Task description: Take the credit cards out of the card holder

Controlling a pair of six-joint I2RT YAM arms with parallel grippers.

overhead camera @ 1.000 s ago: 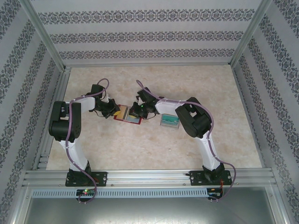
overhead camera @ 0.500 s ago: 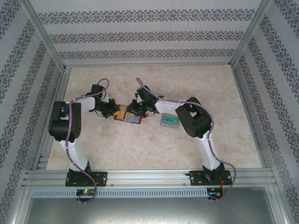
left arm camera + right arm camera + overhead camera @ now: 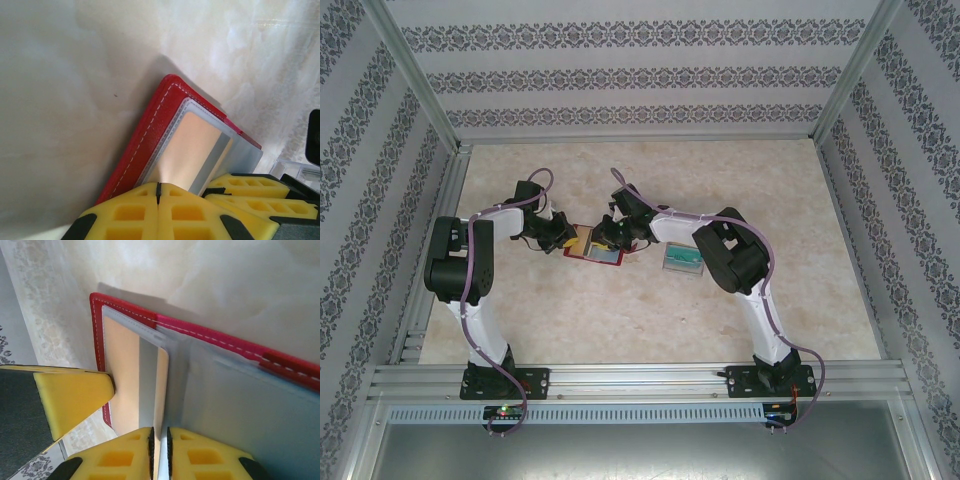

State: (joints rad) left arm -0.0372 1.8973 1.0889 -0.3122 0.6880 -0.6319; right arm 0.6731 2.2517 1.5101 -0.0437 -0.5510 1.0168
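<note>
Operator, your card holder (image 3: 592,243) lies opened flat on the desk (image 3: 620,330), between the two hands, with its red cover down and its grey see-through pockets up.

Left hand (image 3: 560,238): it is at the holder's left edge. In the left wrist view its fingers (image 3: 125,215) are pressed fully together with the seam closed. Their tips sit at the holder's edge, against the pocket. I cannot tell whether any of the holder is pinched between them.

Right hand (image 3: 160,445): it is over the holder's middle fold. Its fingers stand a narrow slit apart, and the edge of the beige-gold card (image 3: 122,360) runs into that slit. I cannot tell whether they clamp the card or only flank it.

Beige-gold card: most of it is still inside the holder's left pocket, under the grey film, and a grey stripe runs along its length. In the right wrist view, one yellow fingertip of the left hand touches that pocket at the holder's outer edge.

Teal-green card (image 3: 682,258): it lies in a clear plastic box on the desk, well apart from the holder on its right side and close by the right arm's elbow. I cannot tell whether other cards lie with it.
</note>
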